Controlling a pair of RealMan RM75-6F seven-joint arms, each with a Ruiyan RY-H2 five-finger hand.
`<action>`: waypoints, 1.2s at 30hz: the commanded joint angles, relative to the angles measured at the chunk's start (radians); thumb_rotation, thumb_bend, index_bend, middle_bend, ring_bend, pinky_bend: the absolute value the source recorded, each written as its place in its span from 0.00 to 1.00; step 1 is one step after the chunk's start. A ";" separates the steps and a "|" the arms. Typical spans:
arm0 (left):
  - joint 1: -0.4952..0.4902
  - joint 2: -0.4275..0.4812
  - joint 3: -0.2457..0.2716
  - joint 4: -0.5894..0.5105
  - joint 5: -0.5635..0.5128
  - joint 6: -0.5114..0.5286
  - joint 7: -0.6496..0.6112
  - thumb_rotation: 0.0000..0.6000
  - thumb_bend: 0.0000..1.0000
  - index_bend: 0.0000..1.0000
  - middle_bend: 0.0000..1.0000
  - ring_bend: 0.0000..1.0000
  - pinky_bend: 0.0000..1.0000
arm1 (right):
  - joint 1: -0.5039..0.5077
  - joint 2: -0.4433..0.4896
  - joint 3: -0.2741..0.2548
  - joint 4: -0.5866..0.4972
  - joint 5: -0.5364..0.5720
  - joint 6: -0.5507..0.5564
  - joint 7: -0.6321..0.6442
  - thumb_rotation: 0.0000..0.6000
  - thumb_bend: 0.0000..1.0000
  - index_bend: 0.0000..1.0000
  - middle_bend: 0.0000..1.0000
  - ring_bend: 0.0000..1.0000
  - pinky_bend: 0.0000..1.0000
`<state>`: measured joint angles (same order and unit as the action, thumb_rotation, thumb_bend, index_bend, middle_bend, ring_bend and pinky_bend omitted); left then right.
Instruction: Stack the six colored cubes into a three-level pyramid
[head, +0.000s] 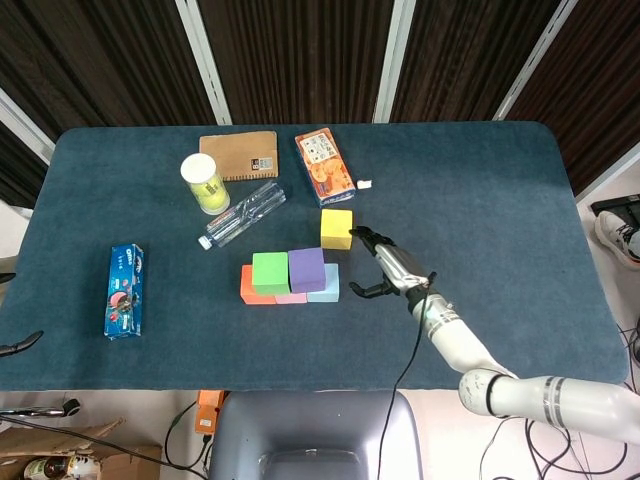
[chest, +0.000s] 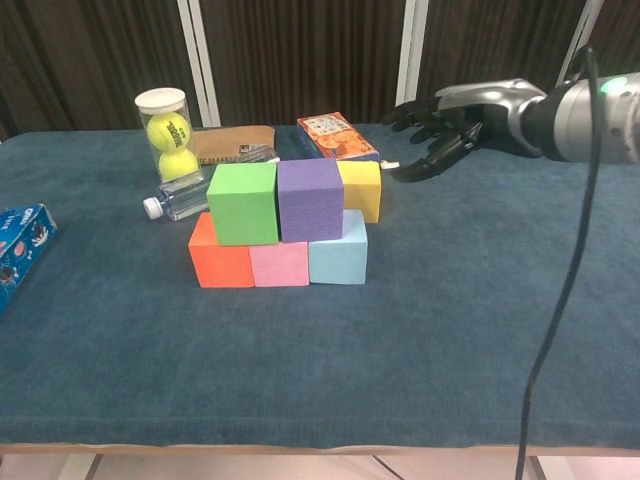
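An orange cube (chest: 220, 264), a pink cube (chest: 279, 264) and a light blue cube (chest: 338, 258) form a row on the table. A green cube (chest: 243, 203) and a purple cube (chest: 310, 199) sit on top of that row. The yellow cube (chest: 361, 189) stands on the table just behind the stack (head: 336, 228). My right hand (chest: 445, 126) hovers open to the right of the stack, holding nothing (head: 385, 268). My left hand is at the left edge of the head view.
A tennis ball tube (chest: 168, 134), a lying water bottle (head: 241, 214), a brown notebook (head: 240, 155) and an orange snack box (head: 324, 166) lie behind the cubes. A blue packet (head: 125, 290) lies at the left. A small white scrap (head: 366, 183) lies near the snack box.
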<state>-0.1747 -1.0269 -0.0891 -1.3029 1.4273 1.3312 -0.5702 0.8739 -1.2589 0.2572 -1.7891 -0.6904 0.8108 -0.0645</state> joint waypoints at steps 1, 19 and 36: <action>0.000 0.003 -0.001 -0.003 0.000 0.001 0.000 0.77 0.02 0.21 0.18 0.06 0.05 | -0.024 0.036 -0.011 -0.031 -0.031 0.013 0.000 0.72 0.33 0.15 0.00 0.00 0.00; -0.004 0.074 -0.023 -0.118 -0.036 -0.009 0.086 0.78 0.04 0.21 0.18 0.06 0.05 | 0.045 0.048 -0.042 0.039 0.064 -0.124 -0.006 0.23 0.57 0.31 0.00 0.00 0.00; -0.002 0.067 -0.023 -0.089 -0.033 -0.015 0.055 0.78 0.04 0.21 0.18 0.06 0.05 | 0.105 0.013 -0.048 0.065 0.108 -0.208 0.053 0.13 0.57 0.31 0.00 0.00 0.00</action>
<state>-0.1771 -0.9604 -0.1117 -1.3922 1.3944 1.3161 -0.5154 0.9764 -1.2429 0.2091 -1.7266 -0.5837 0.6028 -0.0133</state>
